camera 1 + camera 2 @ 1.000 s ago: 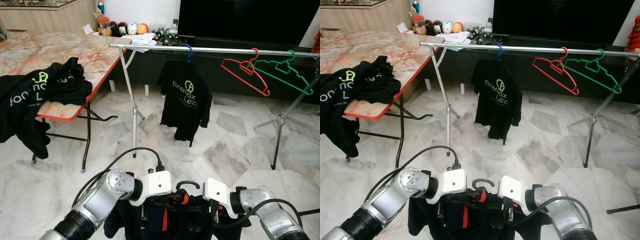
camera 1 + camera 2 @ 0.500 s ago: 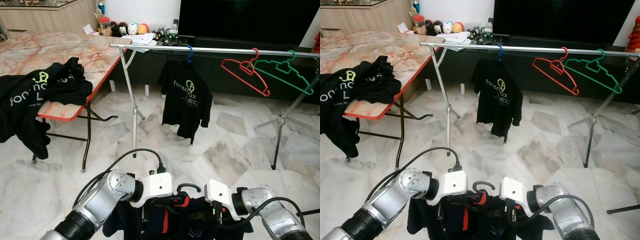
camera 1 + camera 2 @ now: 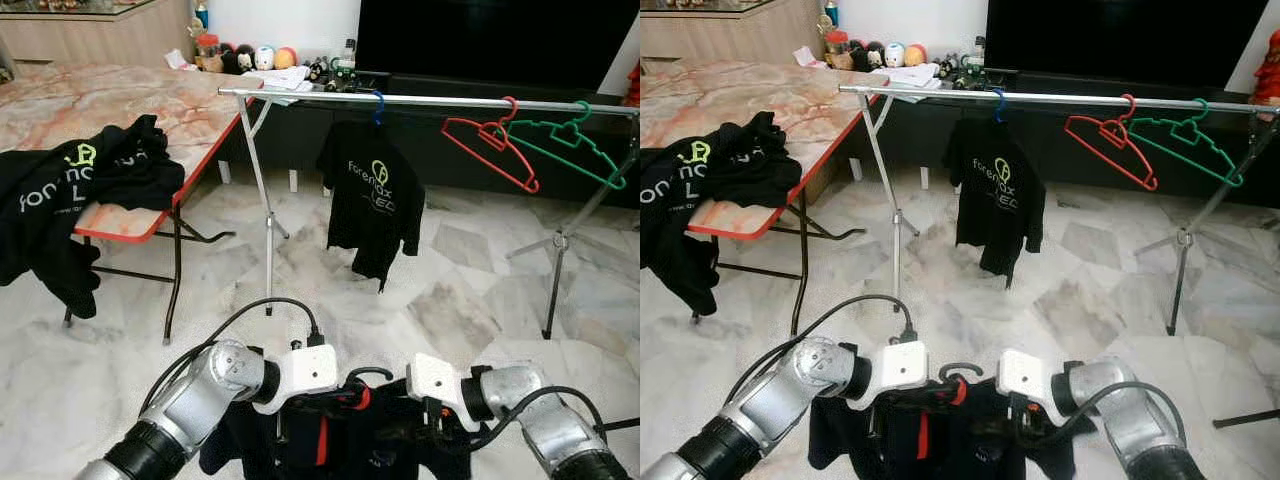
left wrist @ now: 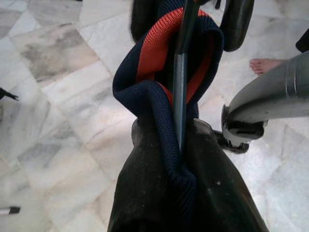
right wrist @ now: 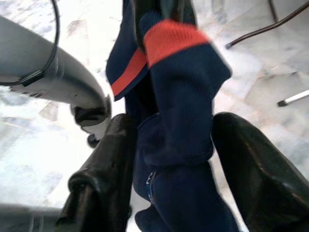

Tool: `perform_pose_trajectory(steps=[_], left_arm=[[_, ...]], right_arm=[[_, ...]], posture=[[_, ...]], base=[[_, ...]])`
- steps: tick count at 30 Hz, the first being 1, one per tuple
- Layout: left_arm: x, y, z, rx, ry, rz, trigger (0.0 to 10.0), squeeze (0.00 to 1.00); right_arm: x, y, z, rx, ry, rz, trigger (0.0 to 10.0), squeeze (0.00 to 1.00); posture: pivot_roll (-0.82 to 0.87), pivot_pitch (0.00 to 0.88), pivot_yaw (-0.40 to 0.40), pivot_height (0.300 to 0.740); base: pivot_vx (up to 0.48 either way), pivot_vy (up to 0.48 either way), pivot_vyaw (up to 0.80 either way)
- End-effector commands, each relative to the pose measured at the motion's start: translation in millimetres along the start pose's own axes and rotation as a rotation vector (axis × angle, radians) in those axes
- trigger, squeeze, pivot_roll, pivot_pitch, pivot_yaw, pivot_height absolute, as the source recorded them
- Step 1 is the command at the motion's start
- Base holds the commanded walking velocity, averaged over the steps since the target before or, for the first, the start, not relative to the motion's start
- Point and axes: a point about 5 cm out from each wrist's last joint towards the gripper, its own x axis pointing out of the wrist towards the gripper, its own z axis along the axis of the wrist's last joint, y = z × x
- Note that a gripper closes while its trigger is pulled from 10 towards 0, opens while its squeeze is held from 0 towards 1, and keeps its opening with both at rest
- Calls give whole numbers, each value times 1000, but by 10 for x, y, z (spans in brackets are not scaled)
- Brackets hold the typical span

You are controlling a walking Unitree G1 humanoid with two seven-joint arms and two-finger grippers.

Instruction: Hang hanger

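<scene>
The clothes rail (image 3: pixel 420 99) and bench (image 3: pixel 130 110) are viewed forward and downward by both eye cameras. The shared dark garment (image 4: pixel 164 159) is viewed very closely by both wrist cameras.

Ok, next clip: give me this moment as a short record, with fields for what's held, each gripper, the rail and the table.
held item: navy garment with orange collar on a dark hanger, low before the robot
left gripper: shut on the garment's collar and the hanger wire
right gripper: fingers either side of the collar; grip unclear
clothes rail: black printed T-shirt on a blue hanger, plus red hanger and green hanger, both bare
folding table: black T-shirt draped over its edge
</scene>
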Motion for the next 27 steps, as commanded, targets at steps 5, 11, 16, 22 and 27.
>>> perform_pose_trajectory(steps=[5,11,16,22,27], left_arm=[[-9,10,16,6,-11,-4,0,0],[-31,7,-84,-24,8,15,0,0],[-37,-13,-144,-62,8,30,0,0],[-65,-43,-213,-89,14,48,0,0],[-83,-15,-374,-157,-2,208,10000,0]], right_arm=[[14,-61,42,-18,-10,-40,10000,1000],[-1,-97,55,-45,-12,-85,10000,1000],[8,-95,5,-47,10,-103,10000,1000],[2,-126,19,-55,4,-140,10000,361],[-42,-213,-66,19,-10,-309,10000,0]], posture=[[4,56,4,740],[-5,48,10,740],[-2,46,12,740],[1,53,12,740],[-15,51,18,740]], base=[[0,0,0],[0,0,0],[0,0,0],[0,0,0],[0,0,0]])
